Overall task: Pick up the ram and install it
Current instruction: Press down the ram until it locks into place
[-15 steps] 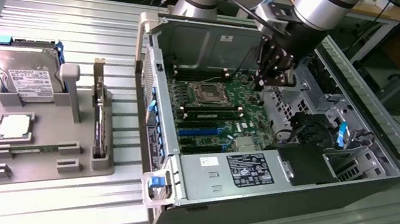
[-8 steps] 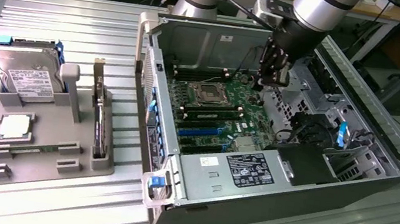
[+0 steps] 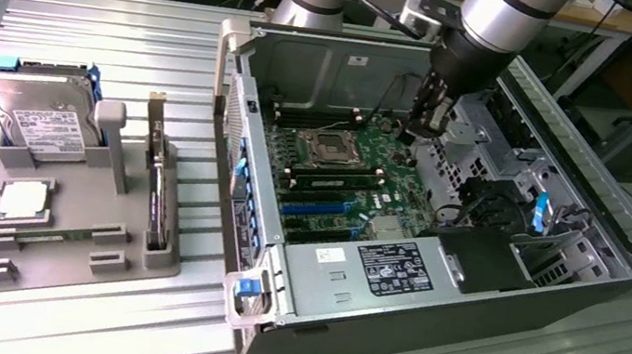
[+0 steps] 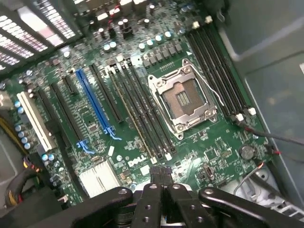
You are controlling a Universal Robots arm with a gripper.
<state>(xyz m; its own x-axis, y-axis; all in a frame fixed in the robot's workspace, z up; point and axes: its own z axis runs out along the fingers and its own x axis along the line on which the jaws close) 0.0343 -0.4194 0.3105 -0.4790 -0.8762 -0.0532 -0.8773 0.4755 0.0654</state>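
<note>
Currently: my hand (image 4: 163,178), fingers pressed together and holding nothing, hangs inside the open computer case (image 3: 427,278) over the motherboard (image 4: 142,109). One ram (image 3: 41,236) lies flat in the grey tray (image 3: 64,271) on the worktop, well apart from my hand.

Open-topped computer case (image 3: 306,72), claw (image 3: 421,127) inside above motherboard (image 3: 348,177), drive cage (image 3: 505,168) and case walls close beside

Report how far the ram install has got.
Done: one seated stick can be made out. In hand: the shut tool hangs over the long black memory slots of the green motherboard, gripping nothing visible. Left: a slim green ram stick lies in the grey tray.
</note>
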